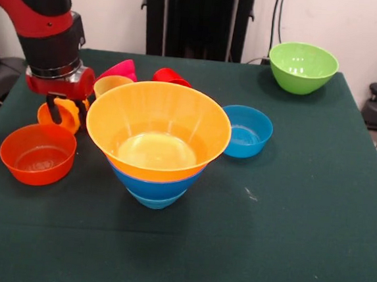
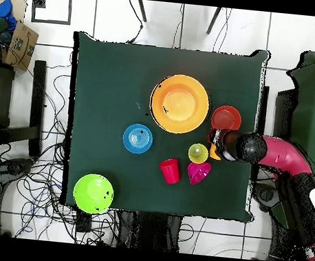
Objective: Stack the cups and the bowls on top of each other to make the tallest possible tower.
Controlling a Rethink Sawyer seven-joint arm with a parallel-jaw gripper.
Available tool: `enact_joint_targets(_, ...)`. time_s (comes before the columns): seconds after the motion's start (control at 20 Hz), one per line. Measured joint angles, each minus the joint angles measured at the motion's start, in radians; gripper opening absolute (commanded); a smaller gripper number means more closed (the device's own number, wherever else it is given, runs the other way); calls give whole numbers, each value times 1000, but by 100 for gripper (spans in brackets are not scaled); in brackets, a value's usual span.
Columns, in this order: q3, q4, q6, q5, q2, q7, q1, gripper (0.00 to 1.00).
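Front view: the Sawyer arm's gripper (image 1: 67,112) hangs low over an orange-yellow cup (image 1: 58,115), its dark fingers straddling the cup's body, though whether they have closed on it or merely bracket it cannot be told from either camera. The cup appears tipped on its side, which would explain the low, close approach. Just below the gripper in this view sits the shallow orange bowl (image 1: 38,153), upright and apart from the stack, probably left loose as a later piece. To the gripper's side, at about its own level, rises the tower (image 1: 157,141): a small light-blue bowl lowest, a large blue one nested above it, and the wide yellow-orange bowl (image 1: 158,122) on top, mouth up, ready to receive the next item. Behind the tower, close to the gripper, cluster a yellow cup (image 1: 111,83), a magenta bowl (image 1: 121,69) and a red cup (image 1: 170,77). Farther out, past the tower, rests a small blue bowl (image 1: 246,131), and well apart at the table's far corner the lime green bowl (image 1: 302,67). Overhead, the arm (image 2: 269,149) reaches in from the table's edge, its gripper beside the orange bowl.
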Motion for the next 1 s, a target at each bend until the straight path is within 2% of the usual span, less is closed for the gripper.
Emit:
enact_joint_targets(0.45,0,46,0,0,-99,0,-48,100)
enact_joint_targets(0.75,0,56,0,0,-133,0,-74,100)
enact_joint_targets(1.0,0,57,0,0,-131,0,-96,100)
